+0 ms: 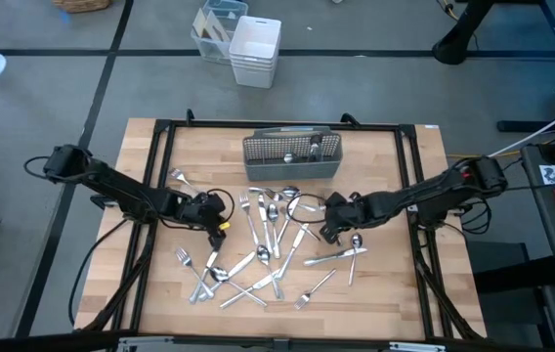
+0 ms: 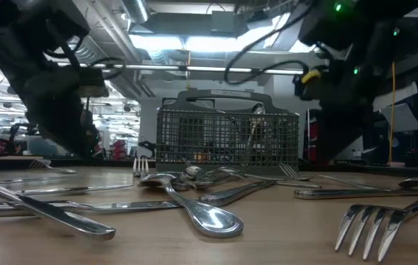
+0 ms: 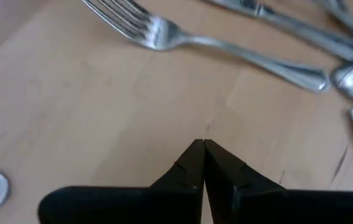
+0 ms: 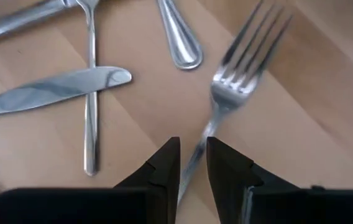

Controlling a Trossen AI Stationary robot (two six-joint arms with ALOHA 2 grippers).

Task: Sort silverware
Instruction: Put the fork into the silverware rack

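The right gripper (image 4: 192, 163) straddles a fork (image 4: 235, 81) at its slim handle, shiny tines pointing ahead. The left gripper (image 3: 204, 149) is clenched on nothing over bare wood. Between them lies the scattered glossy silverware (image 1: 268, 249); beyond, the mesh caddy (image 1: 292, 154).

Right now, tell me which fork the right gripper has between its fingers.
The fork whose handle runs between the right gripper fingers, tines pointing away from the wrist. The other forks, like the one near the table's left front, lie clear of it.
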